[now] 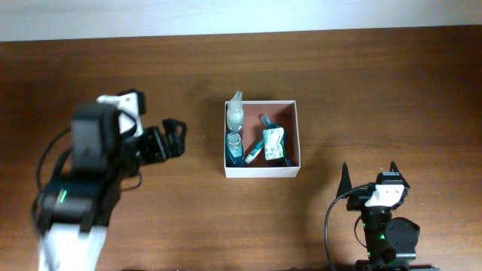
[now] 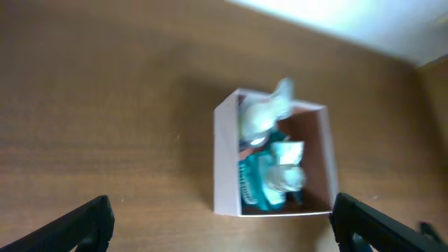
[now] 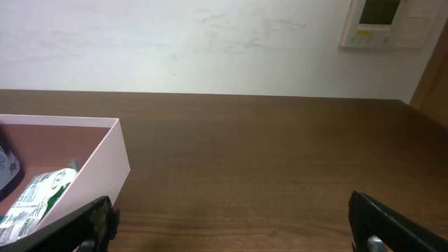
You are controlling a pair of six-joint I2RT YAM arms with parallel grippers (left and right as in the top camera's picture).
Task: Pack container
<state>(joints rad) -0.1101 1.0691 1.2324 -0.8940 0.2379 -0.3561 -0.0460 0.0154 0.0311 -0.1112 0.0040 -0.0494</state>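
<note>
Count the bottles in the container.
2, both along the left wall of the container in the overhead view: a pale bottle at the far corner, a blue bottle just nearer. The packet may hide more.

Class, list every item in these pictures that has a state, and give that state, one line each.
container, open-topped, partly filled
clear bottle, in the container, top poking past the wall
blue bottle, in the container beside the clear bottle
packet, lying in the container
left gripper, open, empty
right gripper, open, empty
</note>
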